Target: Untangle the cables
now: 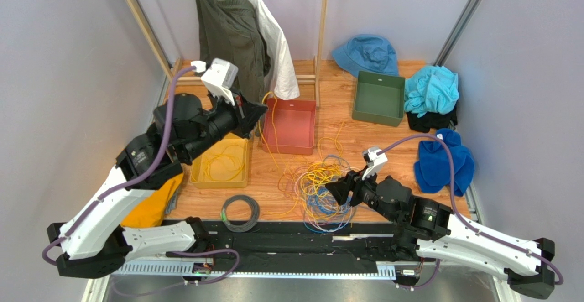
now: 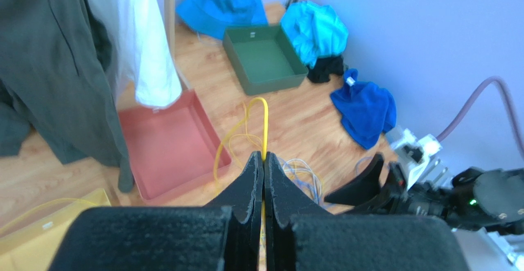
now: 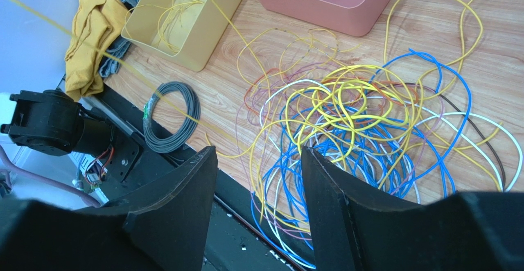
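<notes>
The left gripper (image 2: 264,160) is closed on one yellow cable (image 2: 265,123). I think it should pull slowly, so that the loops slide out of the cables (image 3: 357,111) heaped on the table. The right gripper (image 3: 258,154) is open above them and could pin them down. The yellow tray (image 1: 199,175) holds some yellow strands (image 1: 229,165). The red tray (image 1: 291,148) and the green tray (image 1: 377,116) look empty.

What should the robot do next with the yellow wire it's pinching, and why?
Probably the left gripper should pull the thin yellow cable up and away from the tangled pile of coloured cables: its jaws are shut on it, yet its lower end runs toward that pile.
</notes>
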`<state>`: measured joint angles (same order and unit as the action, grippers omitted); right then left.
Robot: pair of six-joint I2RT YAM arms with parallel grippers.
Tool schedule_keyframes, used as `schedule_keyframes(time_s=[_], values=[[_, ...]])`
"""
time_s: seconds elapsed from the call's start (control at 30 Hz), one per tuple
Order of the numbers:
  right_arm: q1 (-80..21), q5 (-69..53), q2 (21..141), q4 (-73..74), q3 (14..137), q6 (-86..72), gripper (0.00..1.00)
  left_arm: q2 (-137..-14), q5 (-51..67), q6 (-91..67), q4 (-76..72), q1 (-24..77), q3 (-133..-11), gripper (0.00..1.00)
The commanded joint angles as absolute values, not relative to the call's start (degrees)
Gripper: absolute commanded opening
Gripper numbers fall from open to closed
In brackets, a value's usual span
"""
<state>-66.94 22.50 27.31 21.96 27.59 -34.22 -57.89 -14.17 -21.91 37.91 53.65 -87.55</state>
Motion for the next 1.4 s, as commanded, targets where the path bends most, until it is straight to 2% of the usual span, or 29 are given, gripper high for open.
schedule_keyframes(time_s=[0.0, 0.47, 0.67, 0.83, 1.07, 1.2, 1.37], values=[[-67.1, 20.7, 27.2, 18.5, 28.7, -32.7, 0.57, -59.8, -13.5, -18.0, 41.8, 54.1, -99.4, 0.0], [-67.1, 16.4, 31.8, 10.6, 28.4, -30.0, 0.57, -70.3, -16.0, -13.4, 50.7, 54.1, -129.8, 0.0], [-67.1, 16.8, 34.2, 10.4, 27.5, -30.3, 0.57, -72.6, -24.1, -9.5, 53.9, 54.1, -137.4, 0.0], [-67.1, 18.8, 34.2, 11.7, 26.7, -30.2, 0.57, -71.5, -35.0, -6.3, 54.3, 54.1, -136.6, 0.0], [-67.1, 17.9, 32.1, 14.1, 26.3, -31.5, 0.56, -70.8, -49.5, -4.9, 55.7, 52.6, -126.0, 0.0], [-67.1, 18.1, 29.5, 16.3, 25.8, -32.4, 0.56, -71.1, -39.5, -12.5, 61.2, 43.1, -124.7, 0.0], [-67.1, 18.4, 25.8, 19.0, 25.8, -32.9, 0.56, -70.0, -34.3, -14.4, 60.7, 35.6, -118.8, 0.0]])
